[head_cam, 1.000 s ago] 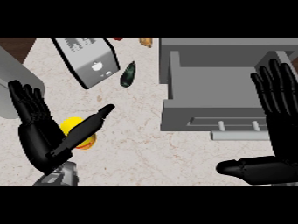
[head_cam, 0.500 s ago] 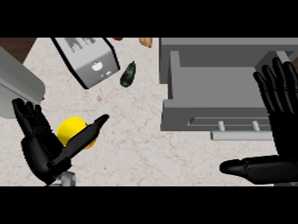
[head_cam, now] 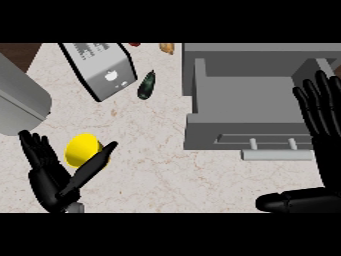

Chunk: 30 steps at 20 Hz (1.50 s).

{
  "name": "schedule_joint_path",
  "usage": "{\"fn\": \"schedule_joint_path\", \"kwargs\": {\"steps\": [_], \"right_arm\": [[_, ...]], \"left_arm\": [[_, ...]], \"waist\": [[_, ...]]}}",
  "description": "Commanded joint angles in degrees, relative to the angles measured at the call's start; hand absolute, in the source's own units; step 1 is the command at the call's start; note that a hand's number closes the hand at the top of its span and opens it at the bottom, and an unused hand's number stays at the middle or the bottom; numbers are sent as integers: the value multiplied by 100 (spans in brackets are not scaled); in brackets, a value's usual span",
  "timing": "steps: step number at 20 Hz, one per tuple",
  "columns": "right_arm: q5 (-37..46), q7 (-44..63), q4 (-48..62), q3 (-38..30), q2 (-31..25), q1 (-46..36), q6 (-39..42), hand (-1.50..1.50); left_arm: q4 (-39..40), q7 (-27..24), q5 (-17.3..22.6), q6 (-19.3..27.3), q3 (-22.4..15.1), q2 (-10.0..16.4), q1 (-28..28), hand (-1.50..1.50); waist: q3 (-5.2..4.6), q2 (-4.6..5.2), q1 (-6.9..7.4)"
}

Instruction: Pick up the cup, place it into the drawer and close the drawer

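You had the yellow cup [head_cam: 82, 148] standing on the pale marbled counter [head_cam: 162, 167] at the lower left of the frame, well apart from the drawer. The left hand [head_cam: 49, 181] came up from the lower left edge right beside it. Its fingers were straight and spread on the cup's left, and its thumb was stretched across the cup's lower right side. The cup sat in the gap between them with nothing curled round it. Whether the thumb touched the cup, you could not tell from this view.

The grey drawer [head_cam: 250, 102] stood pulled open at the upper right, with its handle [head_cam: 276, 154] facing the lower edge. The right hand [head_cam: 329, 117] was held open over the drawer's right side, fingers straight and apart, thumb lying low at the lower right.

A silver appliance [head_cam: 100, 69] stood at the top left of centre, with a dark green item [head_cam: 147, 84] just beside it. A grey block [head_cam: 9, 97] filled the upper left.
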Motion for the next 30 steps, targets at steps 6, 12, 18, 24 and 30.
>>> {"fn": "schedule_joint_path", "kwargs": {"steps": [6,12,18,24,30], "right_arm": [[112,-180,344,-29,-23,-238,81,-150],[-70,230,-148,-68,-25,-30,39,-150],[-197,121,-99,-193,-96,85,201,-150],[-254,325,44,-186,-117,-288,190,-150],[-122,197,189,-203,-54,-369,112,-150]], "left_arm": [[1115,-1435,1166,-500,289,-2,70,-150],[1975,-2014,1758,-437,348,-1,-438,-150],[2771,-2835,2200,-1489,1131,-3,-330,-150],[2958,-2491,2284,-1303,1101,267,-735,-150],[3473,-3074,2410,-1571,1041,0,-673,-150]], "waist": [[0,4,6],[0,2,-17],[0,2,-14],[2,3,-6],[2,2,-1]]}}
